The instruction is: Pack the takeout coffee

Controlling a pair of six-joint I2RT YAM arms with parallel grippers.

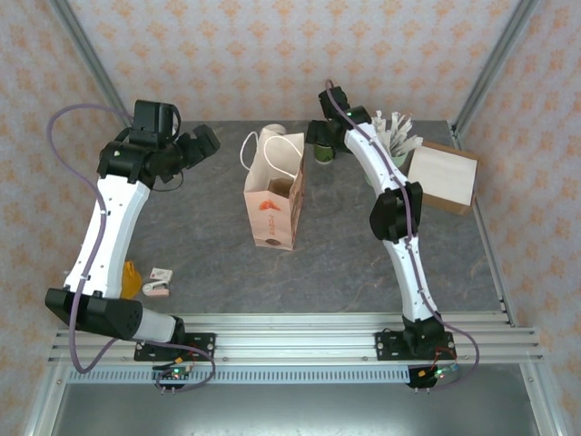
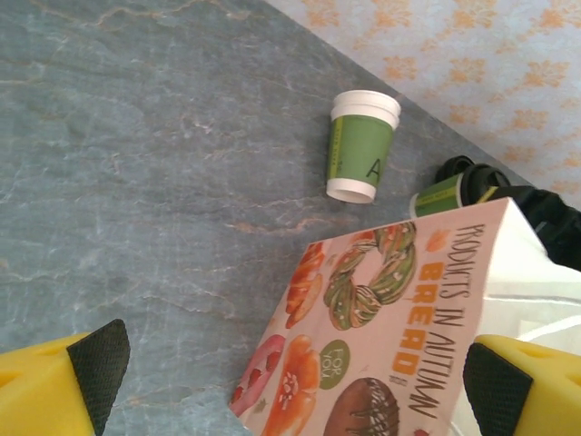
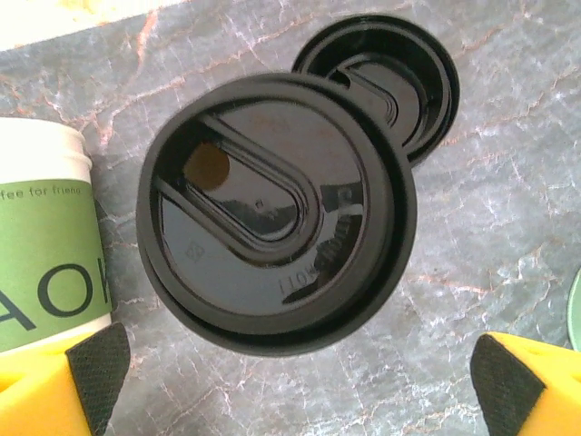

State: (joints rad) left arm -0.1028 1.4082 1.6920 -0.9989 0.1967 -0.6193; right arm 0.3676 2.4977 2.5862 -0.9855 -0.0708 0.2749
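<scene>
The small green paper cup with a round black plastic lid (image 3: pixel 272 213) stands on the grey stone tabletop (image 3: pixel 508 227), near the brown paper bag (image 1: pixel 275 195). Another green cup (image 2: pixel 361 145) has no lid. A loose black lid (image 3: pixel 390 77) lies close by. The bag's inside is hard to see, but nothing looks packed yet. The right claw (image 3: pixel 295 363) and the left claw (image 2: pixel 295 363) are wide apart and hold nothing.

Table: a grey marbled table (image 2: pixel 136 154) is seen.
Cup: a green-banded cup (image 2: pixel 361 147) is set on it, apart from the bag.
Second cup: a second cup (image 2: pixel 442 195) is half hidden behind the bag.
Bag: a paper bag (image 2: pixel 399 309) is printed with doughnuts.
Gripper: the left gripper (image 2: pixel 298 372) is spread wide.
</scene>
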